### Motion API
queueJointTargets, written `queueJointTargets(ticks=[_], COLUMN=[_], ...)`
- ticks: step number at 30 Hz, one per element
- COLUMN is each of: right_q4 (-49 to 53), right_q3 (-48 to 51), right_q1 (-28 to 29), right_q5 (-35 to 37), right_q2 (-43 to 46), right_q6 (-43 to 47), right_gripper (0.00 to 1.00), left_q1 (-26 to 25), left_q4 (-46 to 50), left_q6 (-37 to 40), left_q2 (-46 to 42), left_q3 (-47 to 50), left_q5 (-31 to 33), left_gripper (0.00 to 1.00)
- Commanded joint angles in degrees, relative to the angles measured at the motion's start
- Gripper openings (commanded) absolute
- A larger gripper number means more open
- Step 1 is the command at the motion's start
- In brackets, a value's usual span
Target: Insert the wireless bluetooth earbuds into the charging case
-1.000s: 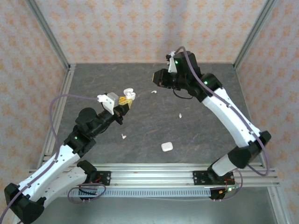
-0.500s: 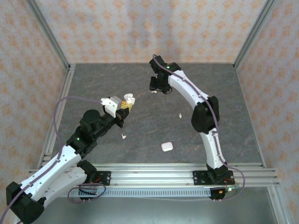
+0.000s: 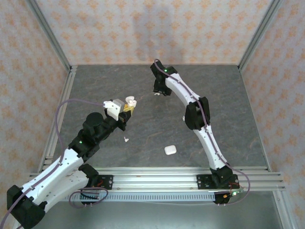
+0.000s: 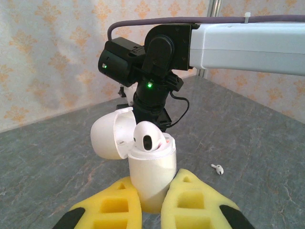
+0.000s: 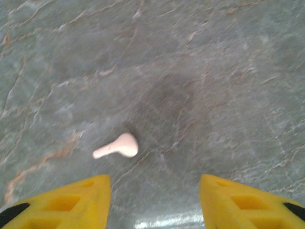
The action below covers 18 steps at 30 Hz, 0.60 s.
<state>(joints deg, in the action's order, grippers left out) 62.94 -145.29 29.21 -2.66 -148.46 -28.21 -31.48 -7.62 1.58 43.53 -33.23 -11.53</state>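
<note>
My left gripper (image 4: pixel 153 187) is shut on an open white charging case (image 4: pixel 151 167), holding it upright above the table, lid (image 4: pixel 109 136) swung back to the left. One earbud (image 4: pixel 147 137) sits in the case's top. In the top view this case (image 3: pixel 129 101) is at centre-left. My right gripper (image 5: pixel 155 202) hovers open over the dark table, and a loose earbud (image 5: pixel 117 146) lies just ahead of its left finger (image 5: pixel 71 202), untouched. From above, that gripper (image 3: pixel 158 91) is at the back centre beside the earbud (image 3: pixel 156 94).
A second, closed white case (image 3: pixel 170 150) lies near the front centre. Two more loose earbuds lie on the table, one (image 3: pixel 184 118) under the right arm and one (image 3: pixel 126 140) beside the left arm. Metal frame posts and patterned walls ring the table.
The right arm swung left and stretched down toward the back earbud, and its jaws opened. The left arm with the case barely moved.
</note>
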Motion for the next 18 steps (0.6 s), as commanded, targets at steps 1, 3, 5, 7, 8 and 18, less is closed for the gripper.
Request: queueJointTargets(ticks=[1,3,5,7,8,18], right_q4=[-2.7,-4.1,-5.7,-6.9,-7.6,-7.5], right_q3=[-1.8,-1.9,-2.0,-2.0,-2.1,-3.0], right_q1=[-0.4,-0.4,-0.3,-0.4,-0.4,-0.4], right_q5=[4.0,4.3,4.6,4.6,4.3,1.5], right_q2=[-1.4,-2.0,-2.3,-2.7,-3.0,-5.2], right_q6=[-1.3,-0.9,-0.6,-0.3,-0.1,1.5], right_gripper=[0.51,0.51,0.51,0.5,0.5,0.5], left_q1=[0.0,0.0,0.1,0.1,0.1,0.0], left_q4=[-0.4,-0.2,0.0,0.2,0.2,1.6], left_q6=[0.6,0.6,0.7,0.6,0.5,0.4], left_q2=[-0.2,-0.5,-0.9,-1.2,-1.4,-2.7], left_q3=[0.7,1.0,1.2,1.3,1.5,1.2], left_q5=[0.7,0.9,1.1,1.3,1.4,1.4], left_gripper=[0.0,0.0,0.0,0.0,0.0,0.0])
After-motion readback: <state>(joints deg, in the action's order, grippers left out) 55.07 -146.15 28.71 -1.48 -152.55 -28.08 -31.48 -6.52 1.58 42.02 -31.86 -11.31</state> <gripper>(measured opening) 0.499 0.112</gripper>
